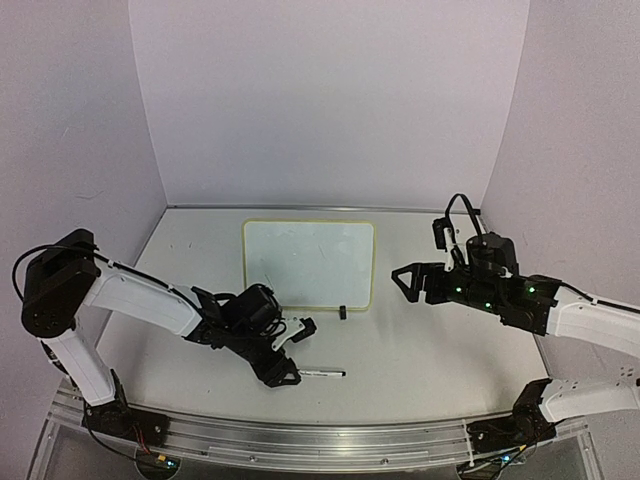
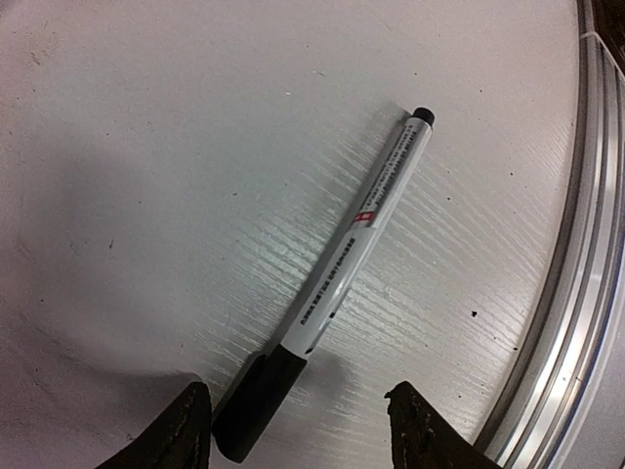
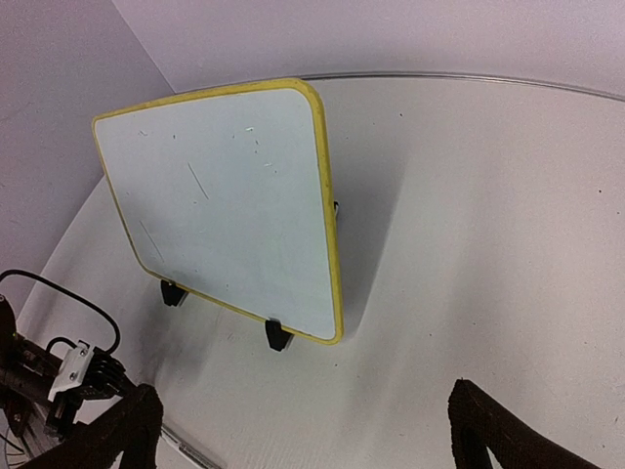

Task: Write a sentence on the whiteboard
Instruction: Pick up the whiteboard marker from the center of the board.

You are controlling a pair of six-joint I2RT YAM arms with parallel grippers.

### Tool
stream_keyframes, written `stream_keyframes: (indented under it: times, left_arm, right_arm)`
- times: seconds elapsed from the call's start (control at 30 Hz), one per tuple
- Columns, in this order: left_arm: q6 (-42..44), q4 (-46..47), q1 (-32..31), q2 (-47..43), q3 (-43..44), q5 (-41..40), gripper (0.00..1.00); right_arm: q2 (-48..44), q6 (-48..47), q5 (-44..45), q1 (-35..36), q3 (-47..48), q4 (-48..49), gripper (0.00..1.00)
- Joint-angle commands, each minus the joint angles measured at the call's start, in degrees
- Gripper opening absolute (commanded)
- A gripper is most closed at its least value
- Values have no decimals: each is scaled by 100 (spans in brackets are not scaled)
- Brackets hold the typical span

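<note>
The whiteboard (image 1: 308,263) stands at the middle back of the table on two black clip feet (image 3: 278,335). Its face (image 3: 225,205) shows only faint smudges, and the sentence is not visible on it. A white marker with a black cap (image 1: 322,373) lies flat on the table near the front. My left gripper (image 1: 297,352) is open, low over the table, its fingertips either side of the marker's capped end (image 2: 256,403) without touching it. My right gripper (image 1: 403,280) is open and empty, right of the board and facing it.
An aluminium rail (image 1: 320,440) runs along the near table edge, close to the marker in the left wrist view (image 2: 576,322). Pale walls enclose the back and sides. The left arm's wrist (image 3: 68,376) shows low left in the right wrist view.
</note>
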Motion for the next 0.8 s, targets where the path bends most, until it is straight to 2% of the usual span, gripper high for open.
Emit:
stream_keyframes:
  times: [0.0, 0.2, 0.33, 0.77]
  left_arm:
    - [-33, -491, -238, -146, 117, -230, 60]
    - [-175, -722, -521, -253, 131, -770, 55]
    - [-228, -873, -736, -423, 99, -1559, 51]
    - [-74, -867, -966, -214, 226, -1670, 42]
  right_arm:
    - [-111, 17, 1, -9, 78, 27, 98]
    - [-89, 19, 23, -8, 69, 36, 98]
    - [-105, 15, 30, -9, 59, 28, 98]
    - [-111, 18, 62, -9, 58, 27, 98]
